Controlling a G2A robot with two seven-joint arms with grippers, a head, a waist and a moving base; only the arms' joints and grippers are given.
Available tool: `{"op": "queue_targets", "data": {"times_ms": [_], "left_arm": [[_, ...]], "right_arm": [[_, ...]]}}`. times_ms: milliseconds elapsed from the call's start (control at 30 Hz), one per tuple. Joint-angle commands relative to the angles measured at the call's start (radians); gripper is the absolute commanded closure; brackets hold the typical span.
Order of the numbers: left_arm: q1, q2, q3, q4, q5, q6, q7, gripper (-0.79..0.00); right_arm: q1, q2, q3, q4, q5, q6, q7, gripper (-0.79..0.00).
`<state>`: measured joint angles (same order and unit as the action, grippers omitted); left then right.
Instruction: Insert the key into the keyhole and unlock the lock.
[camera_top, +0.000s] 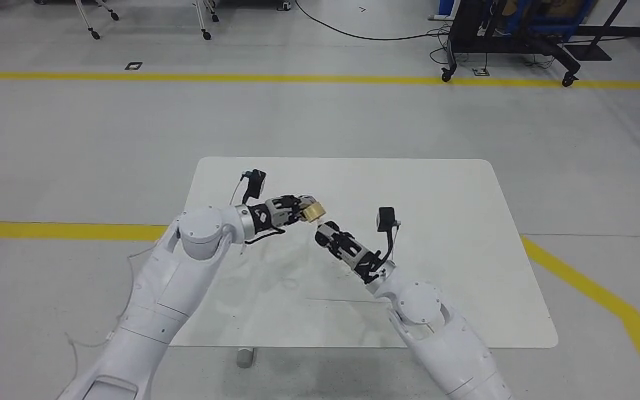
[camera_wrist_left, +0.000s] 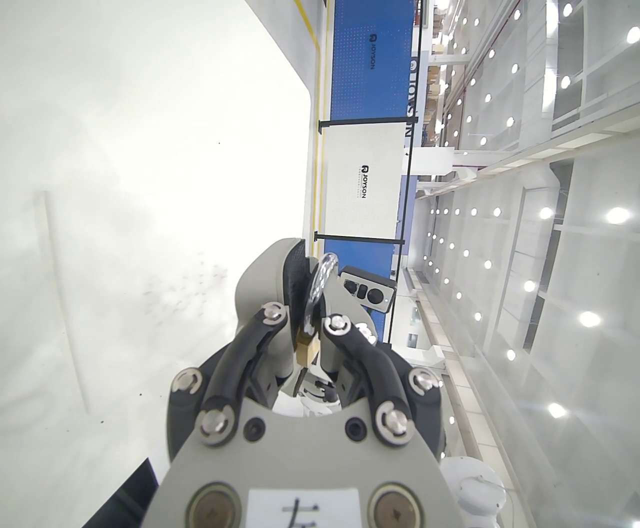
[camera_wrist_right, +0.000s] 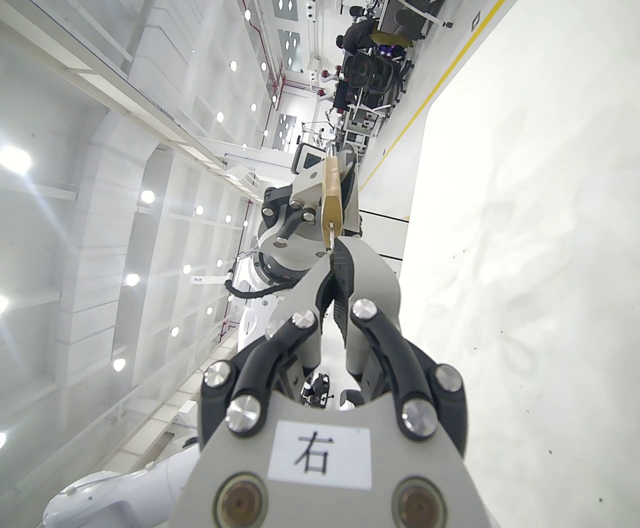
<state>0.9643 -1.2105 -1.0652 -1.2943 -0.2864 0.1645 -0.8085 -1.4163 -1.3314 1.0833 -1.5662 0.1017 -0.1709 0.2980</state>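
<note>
White and round-cornered, the surface (camera_top: 480, 200) lies under both arms. You have one brass padlock with a silver shackle (camera_wrist_right: 332, 200) held up above the surface's middle, left of centre. Your left end effector (camera_wrist_left: 312, 300) is clamped on that padlock. Your right end effector (camera_wrist_right: 334, 252) pinches one small silver key (camera_wrist_right: 330, 236), whose blade meets the padlock's base; how deep it sits you cannot tell. Both end effectors, two in all, stand close together, tips facing.

The left end effector (camera_wrist_left: 312, 280) and right end effector (camera_wrist_right: 336, 250) share grey fingers (camera_wrist_right: 372, 272), black links, silver screws and white labels with a black character. The white arms (camera_top: 165, 290) carry black cables (camera_wrist_right: 240, 292).
</note>
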Motion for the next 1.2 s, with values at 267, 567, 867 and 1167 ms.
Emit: {"op": "queue_targets", "data": {"times_ms": [267,567,867,1167], "left_arm": [[0.012,0.002,-0.02,-0.01,-0.009,-0.014,0.024,0.0],[0.029,0.004,-0.042,-0.017,-0.037,-0.029,0.044,0.0],[0.038,0.002,-0.066,0.017,-0.135,0.0,0.014,0.0],[-0.043,-0.026,-0.029,0.225,-0.392,0.207,-0.15,0.0]], "right_arm": [[-0.002,0.002,0.009,-0.011,0.028,-0.001,0.042,-0.785],[-0.002,0.002,0.009,-0.011,0.028,-0.001,0.042,-0.785],[-0.029,0.004,0.043,-0.027,0.271,-0.072,0.187,-0.526],[-0.082,0.026,0.148,-0.073,0.517,-0.187,0.472,0.0]]}}
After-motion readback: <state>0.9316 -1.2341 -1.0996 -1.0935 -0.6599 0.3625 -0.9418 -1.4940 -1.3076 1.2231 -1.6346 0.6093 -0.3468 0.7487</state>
